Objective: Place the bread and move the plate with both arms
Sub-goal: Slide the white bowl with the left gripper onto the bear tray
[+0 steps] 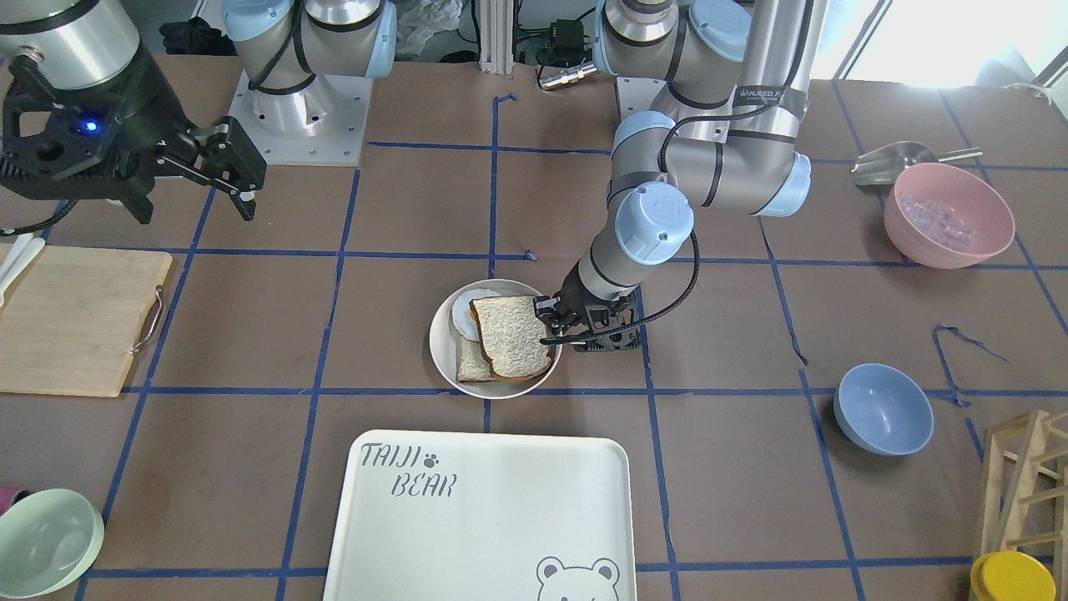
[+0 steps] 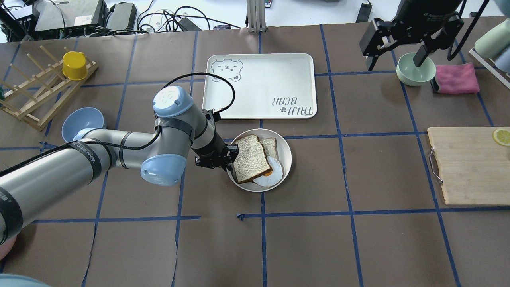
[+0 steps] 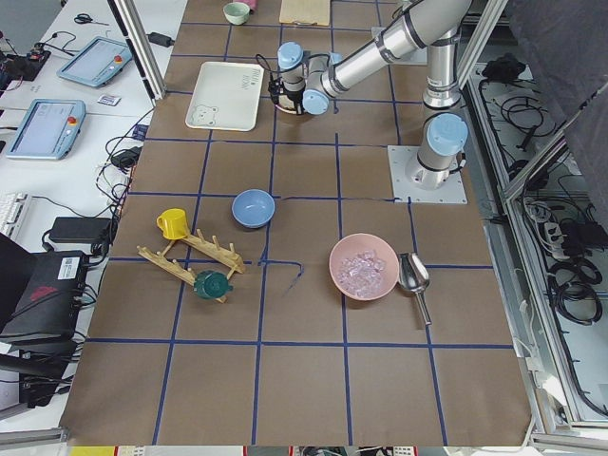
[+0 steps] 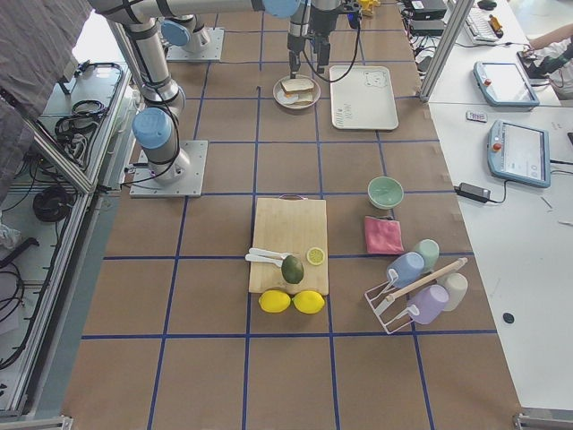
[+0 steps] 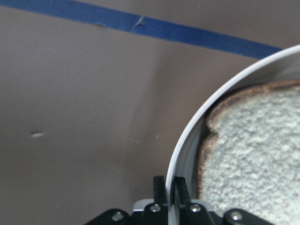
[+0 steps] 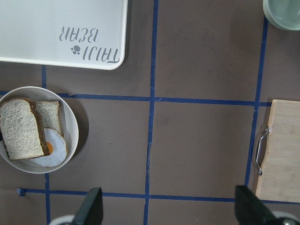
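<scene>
Brown paper covered the tabletop, and blue tape ruled it into large squares. Near the middle sat the plate. The bread lay on it, dark crust outward, overlapping a paler, squarer slice and a fried egg.

The left end effector was down at the plate's edge on the robot's left side. From where I stood it looked nipped narrow onto the rim. The left wrist camera showed the same, with one finger outside the white lip, one inside, and the bread's crust just beyond.

The right end effector hung high above the far right of the tabletop with its fingers spread wide, holding nothing. A pale green bowl and a pink cloth were on the tabletop below it.

Just beyond the plate, close but apart from it, lay a cream rectangular tray. "TAIJI BEAR" was printed in grey in one corner with a small paw mark, and a bear's face was drawn in the opposite corner.

White lettering ran along a black band on the left arm, but I could not read it fully.

Off to the robot's right was a wooden cutting board with a lemon slice at its far corner.
</scene>
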Motion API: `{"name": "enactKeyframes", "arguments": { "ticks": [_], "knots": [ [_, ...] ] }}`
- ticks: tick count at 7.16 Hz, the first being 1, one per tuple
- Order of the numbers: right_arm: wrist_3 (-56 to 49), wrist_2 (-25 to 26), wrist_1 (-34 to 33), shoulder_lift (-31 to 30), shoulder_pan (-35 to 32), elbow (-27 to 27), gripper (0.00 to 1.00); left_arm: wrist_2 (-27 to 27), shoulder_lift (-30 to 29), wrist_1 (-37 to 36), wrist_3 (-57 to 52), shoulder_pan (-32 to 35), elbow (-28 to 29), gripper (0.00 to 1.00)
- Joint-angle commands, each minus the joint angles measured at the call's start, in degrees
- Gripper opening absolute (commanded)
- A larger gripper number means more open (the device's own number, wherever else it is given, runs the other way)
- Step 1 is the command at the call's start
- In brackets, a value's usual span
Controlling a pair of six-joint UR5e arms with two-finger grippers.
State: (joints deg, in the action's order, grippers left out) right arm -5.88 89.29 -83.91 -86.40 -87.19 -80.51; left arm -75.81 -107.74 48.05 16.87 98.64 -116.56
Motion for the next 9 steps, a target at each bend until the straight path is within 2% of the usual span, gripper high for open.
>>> {"name": "enactKeyframes", "arguments": {
  "ticks": [1,3,4,5,8,9],
  "knots": [
    [-0.1,0.0,0.0,0.0,0.0,-0.1,1.00,1.5,2.5,-0.3,-0.2,-0.1,0.3,0.00],
    [-0.1,0.0,0.5,0.0,0.5,-0.1,1.00,4.3,4.5,-0.5,1.0,-1.4,1.7,0.00],
    [-0.3,0.0,0.8,0.0,1.4,-0.4,1.00,7.4,3.0,-0.3,1.8,-3.8,4.5,0.00],
    [-0.3,-0.1,0.4,0.0,2.2,-1.2,1.00,7.7,0.0,0.3,2.1,-4.5,8.9,0.00],
    [0.2,-0.6,0.2,-0.5,1.9,-1.2,1.00,7.7,-13.8,1.5,4.6,-4.5,25.5,0.00],
    [0.2,-0.6,0.2,-0.5,1.8,-1.2,1.00,7.7,-17.2,1.5,5.5,-4.5,28.9,0.00]
  ]
}}
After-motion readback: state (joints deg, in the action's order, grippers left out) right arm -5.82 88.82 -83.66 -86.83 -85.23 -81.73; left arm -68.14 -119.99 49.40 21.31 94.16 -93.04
